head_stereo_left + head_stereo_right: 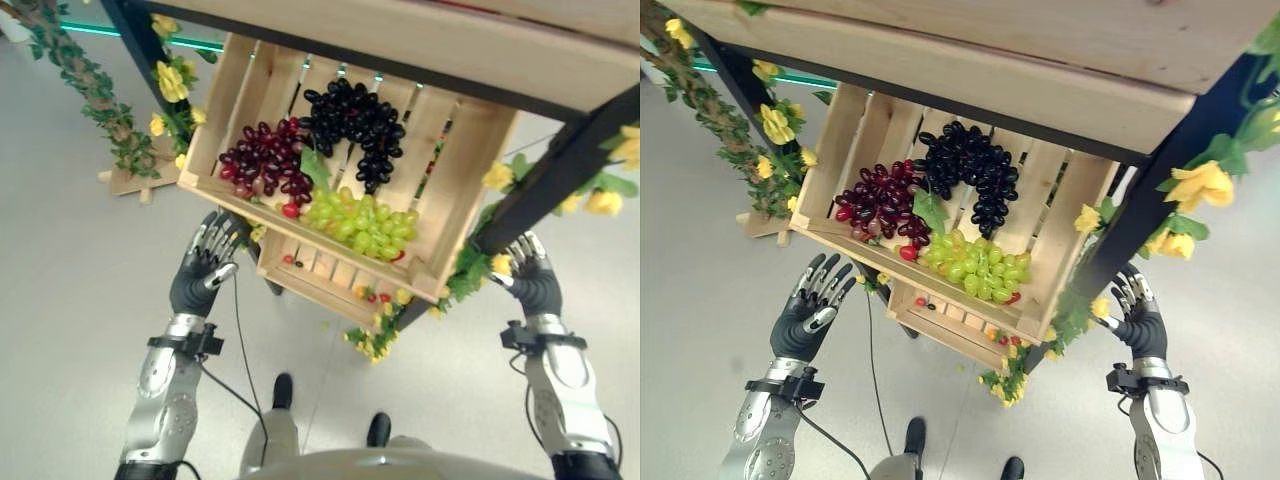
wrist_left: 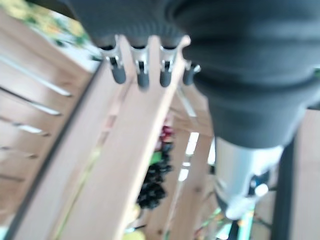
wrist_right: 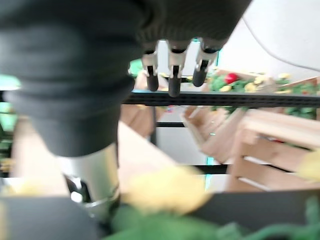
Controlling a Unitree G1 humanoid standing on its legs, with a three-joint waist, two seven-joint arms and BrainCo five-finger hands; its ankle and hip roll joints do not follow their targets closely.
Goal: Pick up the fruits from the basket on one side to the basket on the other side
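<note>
1. Left eye view showed a tilted wooden crate (image 1: 440, 200) on a black-framed stand, holding three bunches: red grapes (image 1: 262, 157), black grapes (image 1: 355, 120) and green grapes (image 1: 362, 224).
2. Green grapes lay against the crate's low front rim; red grapes sat near its left wall, black grapes toward the back slats, touching the red bunch.
3. A second, lower crate (image 1: 318, 270) sat just beneath the front rim, with small red pieces on its slats.
4. Left hand (image 1: 203, 268) hung below the upper crate's left front corner, fingers straight and relaxed, grasping nothing, close to the rim.
5. Right hand (image 1: 531, 277) hung beside the stand's black leg (image 1: 555, 170), well apart from the crate, fingers loosely extended and empty.
6. Yellow flowers (image 1: 171, 80) and leafy vines wrapped the frame on both sides.
7. Grey floor (image 1: 60, 300) lay open around both arms.
</note>
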